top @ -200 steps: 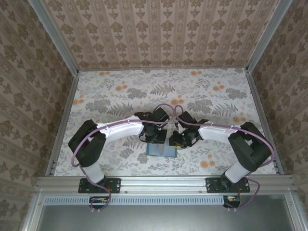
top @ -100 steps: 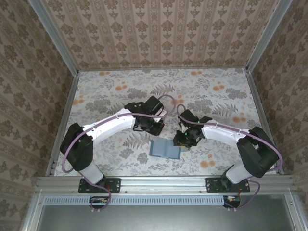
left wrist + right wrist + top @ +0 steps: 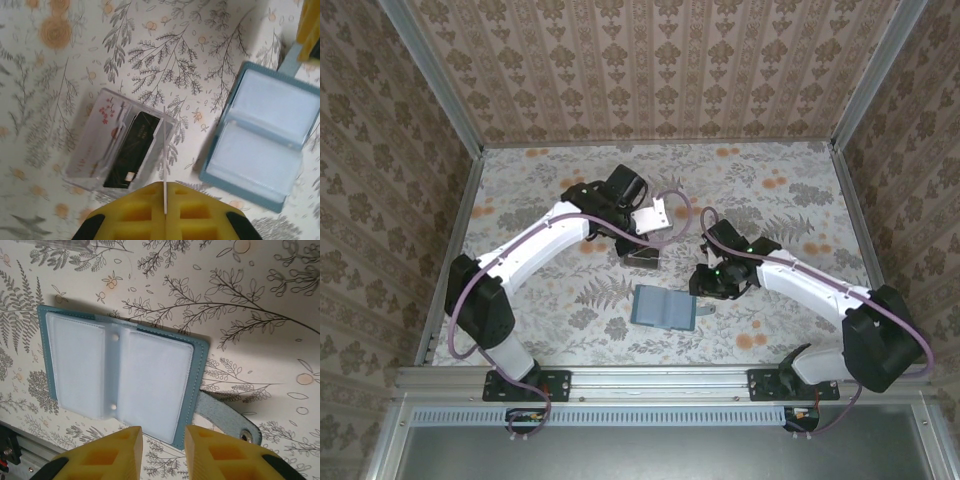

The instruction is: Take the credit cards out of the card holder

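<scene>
The floral-patterned table [image 3: 770, 200] carries the card holder [image 3: 663, 308], lying open and flat, and a transparent plastic tray [image 3: 169, 131] near it.

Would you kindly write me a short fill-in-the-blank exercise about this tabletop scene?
1. The teal-blue rectangular card holder lies ___, both inner panels showing.
2. The dark grey credit card lies ___ the transparent plastic tray.
3. The right claw has its jaws ___.
4. The left claw is ___ on a thin pale card seen edge-on.
Missing words: open; inside; open; shut.
</scene>
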